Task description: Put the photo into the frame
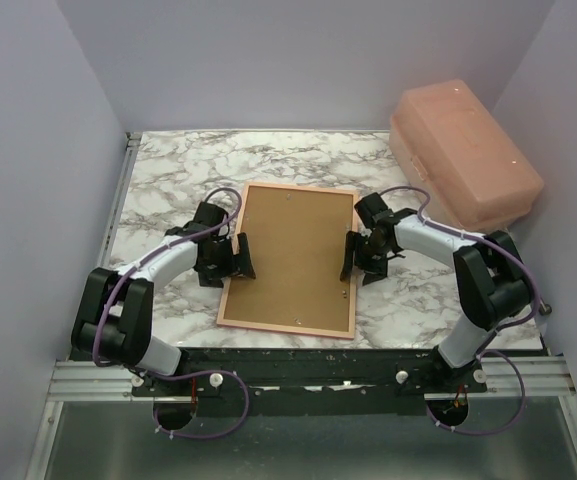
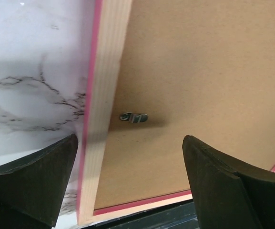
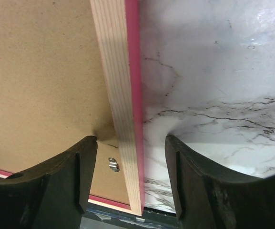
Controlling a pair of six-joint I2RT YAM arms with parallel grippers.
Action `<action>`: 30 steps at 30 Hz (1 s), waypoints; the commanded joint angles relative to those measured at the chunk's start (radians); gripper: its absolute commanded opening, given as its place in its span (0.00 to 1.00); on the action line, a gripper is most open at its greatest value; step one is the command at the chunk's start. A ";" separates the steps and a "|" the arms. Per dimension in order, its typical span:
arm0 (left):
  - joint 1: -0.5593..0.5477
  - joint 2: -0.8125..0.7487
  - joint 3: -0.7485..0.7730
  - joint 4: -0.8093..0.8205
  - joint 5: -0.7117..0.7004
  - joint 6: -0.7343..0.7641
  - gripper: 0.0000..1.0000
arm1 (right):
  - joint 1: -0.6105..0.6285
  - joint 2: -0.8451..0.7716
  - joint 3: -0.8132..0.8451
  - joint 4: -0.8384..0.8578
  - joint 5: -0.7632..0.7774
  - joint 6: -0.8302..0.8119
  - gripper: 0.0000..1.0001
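Lying face down at the middle of the marble surface (image 1: 168, 180), the frame (image 1: 284, 328) carries a brown backing board (image 1: 293, 255) inside its border. The left pincer (image 1: 240, 257) straddles its left rail, jaws wide apart; the right pincer (image 1: 353, 257) straddles the right rail, jaws apart, gripping nothing.

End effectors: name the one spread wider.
The left end effector: its fingers stand far apart over the frame's edge; the right end effector's straddle the opposite edge more narrowly.

Lab booth: blank lilac walls (image 1: 28, 150), marble-print tabletop (image 1: 168, 170).
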 commanded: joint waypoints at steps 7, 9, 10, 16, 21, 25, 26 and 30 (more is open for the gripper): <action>-0.005 -0.100 -0.232 0.231 0.230 -0.097 0.87 | 0.000 -0.022 -0.097 0.100 -0.124 0.039 0.68; -0.017 -0.132 -0.267 0.245 0.244 -0.113 0.86 | -0.001 -0.029 -0.099 0.090 -0.116 0.034 0.68; -0.026 -0.148 -0.281 0.245 0.242 -0.120 0.86 | 0.000 -0.034 -0.100 0.082 -0.112 0.032 0.68; -0.096 -0.238 -0.340 0.236 0.221 -0.169 0.84 | 0.000 -0.066 -0.120 0.050 -0.086 0.024 0.68; -0.178 -0.304 -0.356 0.196 0.158 -0.224 0.83 | 0.000 -0.102 -0.154 0.029 -0.062 0.025 0.68; -0.200 -0.367 -0.379 0.163 0.109 -0.262 0.87 | 0.000 -0.115 -0.173 0.018 -0.028 0.027 0.73; -0.200 -0.378 -0.380 0.149 0.088 -0.265 0.90 | 0.000 -0.115 -0.172 0.018 -0.022 0.027 0.74; -0.201 -0.398 -0.342 0.070 -0.012 -0.259 0.94 | 0.000 -0.109 -0.167 0.016 -0.013 0.026 0.75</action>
